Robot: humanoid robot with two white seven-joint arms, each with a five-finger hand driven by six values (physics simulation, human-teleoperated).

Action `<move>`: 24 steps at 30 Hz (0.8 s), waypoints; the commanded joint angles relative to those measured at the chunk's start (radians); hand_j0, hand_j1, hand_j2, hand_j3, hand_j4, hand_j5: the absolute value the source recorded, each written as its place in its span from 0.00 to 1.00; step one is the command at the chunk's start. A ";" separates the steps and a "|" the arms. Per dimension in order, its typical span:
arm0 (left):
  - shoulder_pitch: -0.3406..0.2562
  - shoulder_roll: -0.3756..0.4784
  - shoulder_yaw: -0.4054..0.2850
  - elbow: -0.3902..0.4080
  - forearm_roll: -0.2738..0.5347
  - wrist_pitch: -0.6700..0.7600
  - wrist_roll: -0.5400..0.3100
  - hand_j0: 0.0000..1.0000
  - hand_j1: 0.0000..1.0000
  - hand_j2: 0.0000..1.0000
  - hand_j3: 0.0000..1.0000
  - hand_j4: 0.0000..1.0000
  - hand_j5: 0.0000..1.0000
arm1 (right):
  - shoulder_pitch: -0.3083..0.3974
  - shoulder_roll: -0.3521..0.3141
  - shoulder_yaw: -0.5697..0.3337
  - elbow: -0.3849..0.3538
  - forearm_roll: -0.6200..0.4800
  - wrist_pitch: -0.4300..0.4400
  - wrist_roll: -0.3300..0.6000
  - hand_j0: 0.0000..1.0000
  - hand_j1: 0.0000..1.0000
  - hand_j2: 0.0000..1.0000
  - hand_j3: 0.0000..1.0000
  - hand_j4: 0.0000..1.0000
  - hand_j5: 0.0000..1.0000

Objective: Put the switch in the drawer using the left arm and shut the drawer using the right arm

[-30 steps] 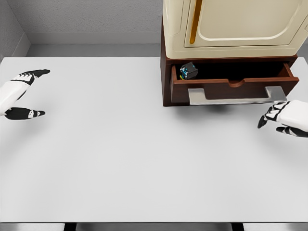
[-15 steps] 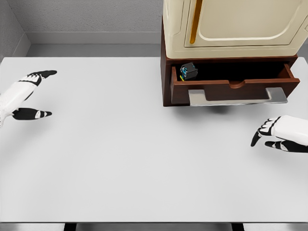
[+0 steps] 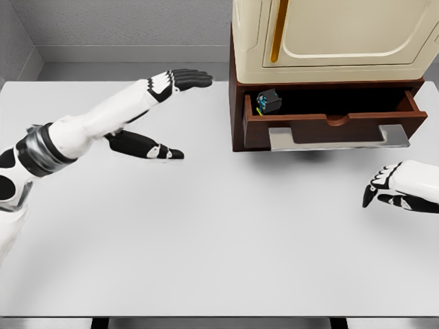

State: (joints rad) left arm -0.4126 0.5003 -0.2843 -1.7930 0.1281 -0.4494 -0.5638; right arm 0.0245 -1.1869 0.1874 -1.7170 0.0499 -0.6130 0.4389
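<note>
We're looking at the switch already sitting in the drawer, tucked in its front-left corner, so we're judging the left arm's half as done. The drawer is open, pulled out of the brown cabinet toward us, with the cream appliance stacked on top.

We're seeing the left hand hovering over the table, fingers spread wide, thumb well apart from the fingers, holding nothing. It's sitting left of the cabinet, clear of the drawer.

We're seeing the right hand low at the right edge, fingers loosely curled, empty, touching nothing.

Relation we're keying on: the drawer front with its grey handle is lying ahead of and left of the right hand, near but apart. The drawer's long axis is running left-right across the view; its travel is front-to-back, away from us. So we're expecting the close to be a push away from the robot, square onto the front panel.

The right hand is nearer the handle's right end than its middle. We're flagging that: an off-centre push could skew the drawer, so we're suggesting shifting left first.

The left hand is about as near the drawer's left corner, but we're leaving it out per the task.
</note>
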 commanded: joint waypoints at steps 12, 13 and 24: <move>-0.172 0.009 -0.194 -0.008 0.429 0.620 -0.047 1.00 1.00 1.00 1.00 1.00 1.00 | 0.006 0.000 0.001 0.005 -0.008 0.002 0.000 0.48 0.48 0.48 0.48 0.48 0.48; -0.175 0.001 -0.194 -0.008 0.427 0.649 -0.047 1.00 1.00 1.00 1.00 1.00 1.00 | 0.006 0.000 0.001 0.005 -0.008 0.002 0.000 0.48 0.48 0.48 0.48 0.48 0.48; -0.224 -0.169 -0.208 0.136 0.315 0.727 -0.047 1.00 1.00 1.00 1.00 1.00 1.00 | 0.006 0.000 0.000 0.007 -0.008 0.002 0.000 0.48 0.48 0.48 0.48 0.48 0.48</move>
State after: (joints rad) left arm -0.6366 0.3643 -0.4882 -1.6900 0.4661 0.2726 -0.6110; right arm 0.0307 -1.1863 0.1886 -1.7104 0.0483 -0.6130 0.4390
